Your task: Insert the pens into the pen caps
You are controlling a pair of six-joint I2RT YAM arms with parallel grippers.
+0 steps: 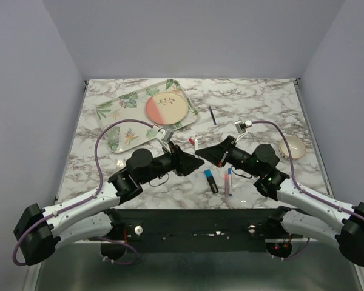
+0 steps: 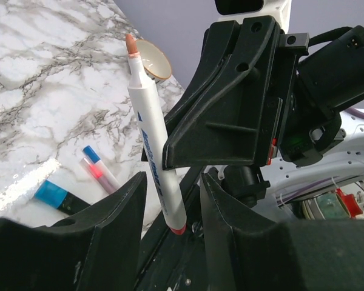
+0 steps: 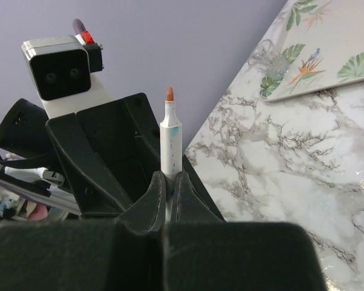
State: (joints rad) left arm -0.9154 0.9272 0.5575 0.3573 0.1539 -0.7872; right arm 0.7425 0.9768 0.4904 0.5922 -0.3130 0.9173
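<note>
My right gripper is shut on the white red-tipped pen and holds it upright above the table, tip pointing away from the fingers. In the left wrist view the pen stands with its red rear end between my left gripper's open jaws, with gaps on both sides. From above, the two grippers meet at table centre, left and right. A chunky dark marker with a bright blue end, a pink-and-white pen and a thin dark navy pen lie on the marble.
A leaf-patterned tray holding a pink plate sits at the back left. A small cream bowl stands at the right. The loose pens, except the navy one, lie just in front of the grippers, near the table's front edge.
</note>
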